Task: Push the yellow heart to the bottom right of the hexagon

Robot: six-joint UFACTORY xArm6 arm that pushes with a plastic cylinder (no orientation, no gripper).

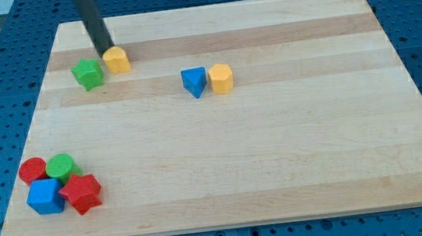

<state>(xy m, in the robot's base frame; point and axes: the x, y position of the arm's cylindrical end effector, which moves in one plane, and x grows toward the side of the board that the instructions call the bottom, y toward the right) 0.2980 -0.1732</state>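
Observation:
The yellow heart (117, 59) lies near the board's top left. The yellow hexagon (221, 78) lies right of it, near the upper middle, with a blue triangle (194, 81) touching its left side. My tip (103, 52) is down at the heart's upper left edge, touching or almost touching it. It is just above and to the right of a green star (88, 73). The green star sits close to the heart's left side.
A cluster sits at the bottom left: a red round block (33, 170), a green round block (61, 166), a blue cube (45, 197) and a red star (81, 194). The wooden board (279, 166) ends at a blue pegboard surround.

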